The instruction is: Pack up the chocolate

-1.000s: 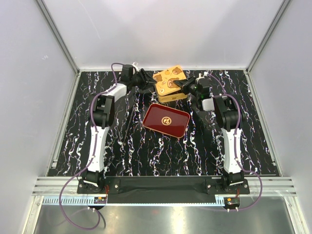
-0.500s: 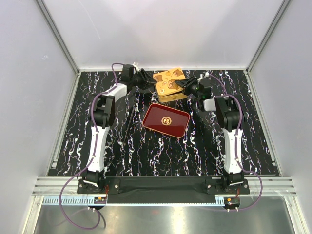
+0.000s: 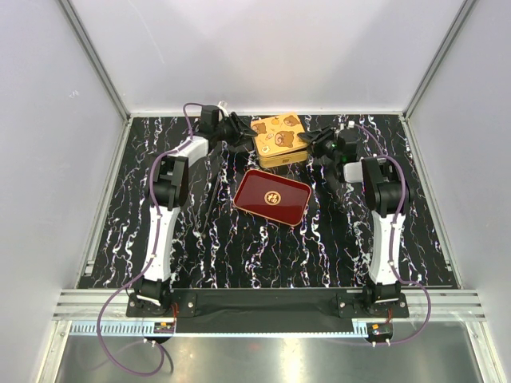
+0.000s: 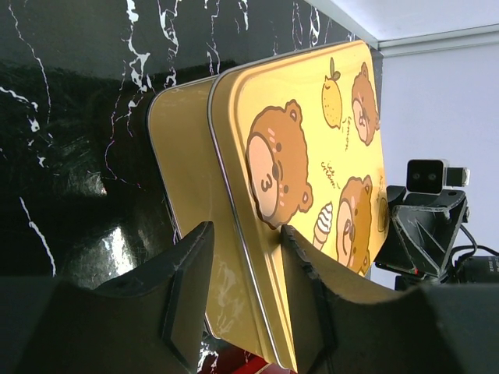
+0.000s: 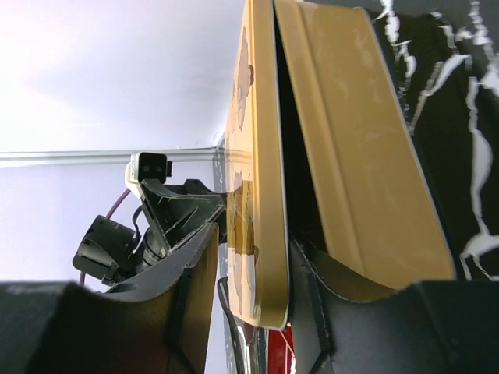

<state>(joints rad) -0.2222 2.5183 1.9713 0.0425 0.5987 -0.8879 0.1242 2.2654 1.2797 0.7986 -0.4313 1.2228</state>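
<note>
Fingers of my left gripper (image 4: pixel 245 304) pinch the gold tin (image 3: pixel 279 159) at the worktop's far edge; my right gripper (image 5: pixel 251 296) stands spread around the rim of its bear-printed lid (image 4: pixel 312 156). Chocolate hidden from view; red tray (image 3: pixel 291 199) just nearer.

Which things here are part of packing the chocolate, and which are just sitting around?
In the job: gold tin; bear-print lid, its edge between the left fingers and the right fingers. No chocolate is in view.
Lying about: red tray, untouched, apart from both arms.
</note>
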